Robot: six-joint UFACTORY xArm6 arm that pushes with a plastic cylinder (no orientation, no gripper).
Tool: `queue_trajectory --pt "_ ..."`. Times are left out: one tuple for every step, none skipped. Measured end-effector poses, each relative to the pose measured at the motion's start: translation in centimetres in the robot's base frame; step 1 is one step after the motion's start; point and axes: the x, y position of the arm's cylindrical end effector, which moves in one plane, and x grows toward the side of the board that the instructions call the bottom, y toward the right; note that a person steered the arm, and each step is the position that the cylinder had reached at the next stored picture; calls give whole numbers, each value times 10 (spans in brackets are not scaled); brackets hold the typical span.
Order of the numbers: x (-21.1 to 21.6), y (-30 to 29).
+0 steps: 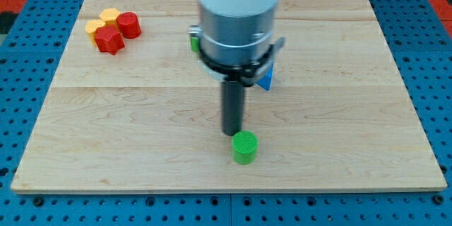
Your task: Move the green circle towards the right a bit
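Observation:
The green circle [245, 147] is a short green cylinder lying on the wooden board [141, 113], low in the view and a little right of centre. My tip [232, 133] is the lower end of the dark rod. It stands just above and to the left of the green circle, close to its upper-left edge or touching it. The arm's grey and white body hangs over the board's upper middle and hides what lies behind it.
At the view's upper left sits a cluster: a red cylinder [128, 25], a red block [109, 40] and two yellow blocks [109, 16] [94, 25]. A green block [193, 42] and a blue block [266, 78] peek out from behind the arm.

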Motion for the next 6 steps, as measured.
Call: queue_trajectory --pt "13 -42" --pt "42 -33" --pt "24 16" --pt "5 52" --pt "12 49" --pt "28 7"
